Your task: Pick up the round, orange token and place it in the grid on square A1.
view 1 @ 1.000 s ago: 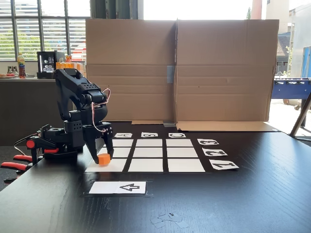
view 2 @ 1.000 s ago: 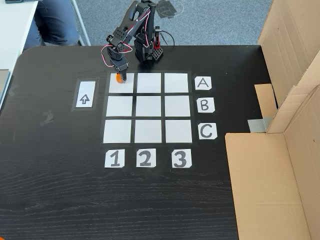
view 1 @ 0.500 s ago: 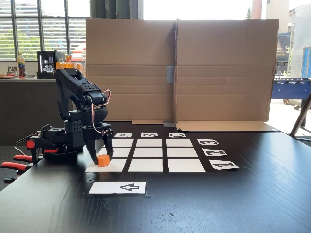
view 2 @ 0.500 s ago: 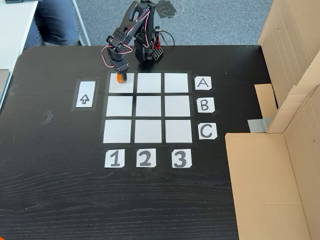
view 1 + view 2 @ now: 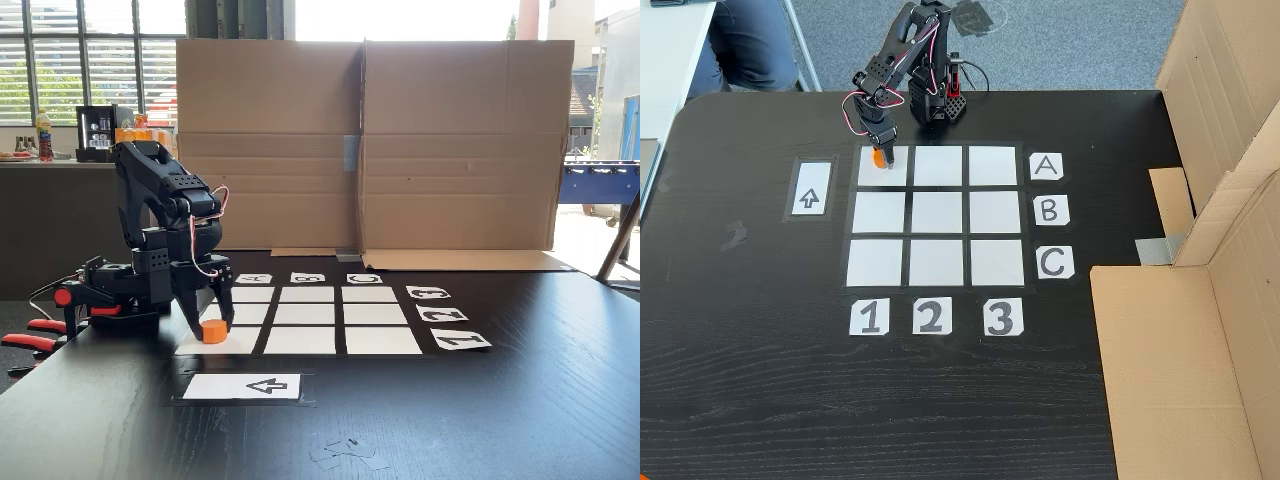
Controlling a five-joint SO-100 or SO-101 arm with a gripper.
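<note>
The orange token (image 5: pixel 213 331) sits flat on the white square in the grid's corner nearest the arrow card, which the view from above (image 5: pixel 877 157) shows to be the cell in row A and column 1 of the grid (image 5: pixel 936 264), toward the edge of that square nearest the robot. The gripper (image 5: pixel 209 318) straddles the token with one black finger on each side; in the low front view a sliver of white paper seems to show between each finger and the orange, so the jaws appear to be narrowly parted rather than clamped, though the margin is too fine to be sure. The placement looks essentially done, and the risks lie in the withdrawal. If the arm lifts or swings away while a finger is touching the token, it could drag or tip the short cylinder, rolling it across the dark gap into a neighbouring square or off the grid toward the arrow card (image 5: pixel 809 189). Since the token sits close to the square's edge on the robot's side, even a small nudge that way would put it out of A1. A finger tip could also catch the edge of the paper and lift or shift the cell itself. Parting the jaws wider before rising straight up would reduce these hazards.
</note>
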